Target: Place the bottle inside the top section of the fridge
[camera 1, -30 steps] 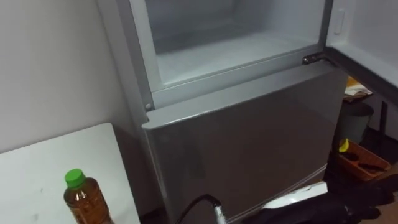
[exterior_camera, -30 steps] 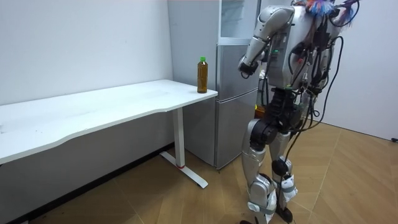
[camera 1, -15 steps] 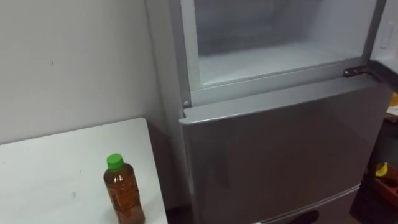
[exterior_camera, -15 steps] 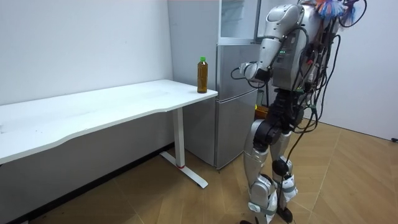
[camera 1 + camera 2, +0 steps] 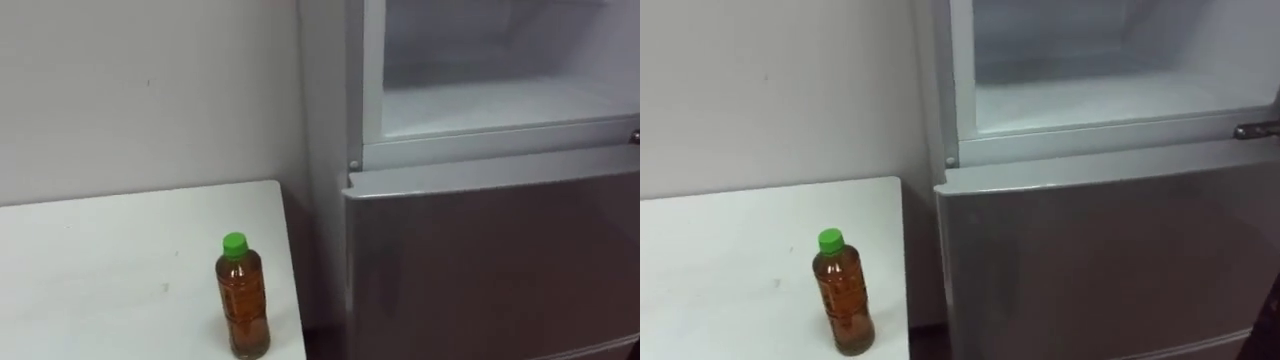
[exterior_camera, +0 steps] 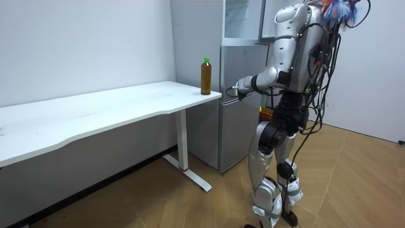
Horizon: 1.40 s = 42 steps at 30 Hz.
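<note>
While one fridge (image 5: 480, 240) gapes, one bottle (image 5: 243, 300) standing

No readable text or labels

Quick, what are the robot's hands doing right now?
Left hand: reaching toward the bottle; whether it is open or closed cannot be told.
Right hand: cannot be told.
The bottle stands on the table.

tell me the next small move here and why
Probably bring the left hand across to the bottle and close around its body. The bottle stands upright and untouched near the table corner, the hand is short of it, and the upper fridge compartment is open.
</note>
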{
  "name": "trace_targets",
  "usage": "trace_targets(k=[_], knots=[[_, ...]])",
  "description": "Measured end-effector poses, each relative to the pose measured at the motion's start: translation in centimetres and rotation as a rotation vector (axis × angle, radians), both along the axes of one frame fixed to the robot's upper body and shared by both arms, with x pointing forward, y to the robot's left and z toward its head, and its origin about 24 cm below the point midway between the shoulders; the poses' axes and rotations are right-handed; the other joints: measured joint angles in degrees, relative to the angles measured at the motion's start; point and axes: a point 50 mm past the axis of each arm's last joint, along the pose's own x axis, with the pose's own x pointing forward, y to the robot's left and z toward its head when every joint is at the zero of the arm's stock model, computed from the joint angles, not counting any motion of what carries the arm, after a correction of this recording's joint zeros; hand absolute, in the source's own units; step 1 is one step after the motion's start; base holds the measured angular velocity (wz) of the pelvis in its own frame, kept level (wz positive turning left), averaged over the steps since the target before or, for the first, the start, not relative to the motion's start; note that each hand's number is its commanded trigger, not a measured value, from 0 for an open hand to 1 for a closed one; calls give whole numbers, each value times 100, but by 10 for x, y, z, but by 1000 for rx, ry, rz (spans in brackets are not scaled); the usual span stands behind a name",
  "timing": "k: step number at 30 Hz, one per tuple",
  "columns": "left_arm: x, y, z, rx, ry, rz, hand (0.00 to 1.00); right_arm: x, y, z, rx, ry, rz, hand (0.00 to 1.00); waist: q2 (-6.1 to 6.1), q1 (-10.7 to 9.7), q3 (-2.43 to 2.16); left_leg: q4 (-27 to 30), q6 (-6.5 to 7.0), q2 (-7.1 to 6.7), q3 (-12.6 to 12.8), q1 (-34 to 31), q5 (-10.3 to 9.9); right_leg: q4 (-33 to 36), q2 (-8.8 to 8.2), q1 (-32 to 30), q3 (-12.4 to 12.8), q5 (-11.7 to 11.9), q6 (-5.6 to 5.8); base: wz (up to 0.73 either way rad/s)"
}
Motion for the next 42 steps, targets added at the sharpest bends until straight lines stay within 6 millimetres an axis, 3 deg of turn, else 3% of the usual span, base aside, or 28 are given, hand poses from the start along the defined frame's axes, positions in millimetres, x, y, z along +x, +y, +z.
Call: trace_targets(k=[4,7,16,42], knots=[[-40,37,-32,119,166,188,0,-6,-2,0,0,6,-7,0,-6,163,-2,9,-1,-1,-33,-15,-2,11,-12,-5,-57,-7,2,4],[-66,52,-53,173,276,307,0,-8,-1,0,5,9,-6,0,13,247,-15,-19,1,-19,-75,-9,-2,10,-29,20,-123,-8,4,10],[-118,68,-76,136,487,660,0,-18,-1,-2,23,28,-40,0,27,324,-5,-29,4,-50,-145,13,-5,-9,-44,123,-210,-23,23,6],[-121,69,-83,180,552,747,0,-16,-1,-1,-7,22,-30,0,65,315,-31,-129,5,-84,-137,84,-3,-7,-63,164,-175,-73,60,0]])
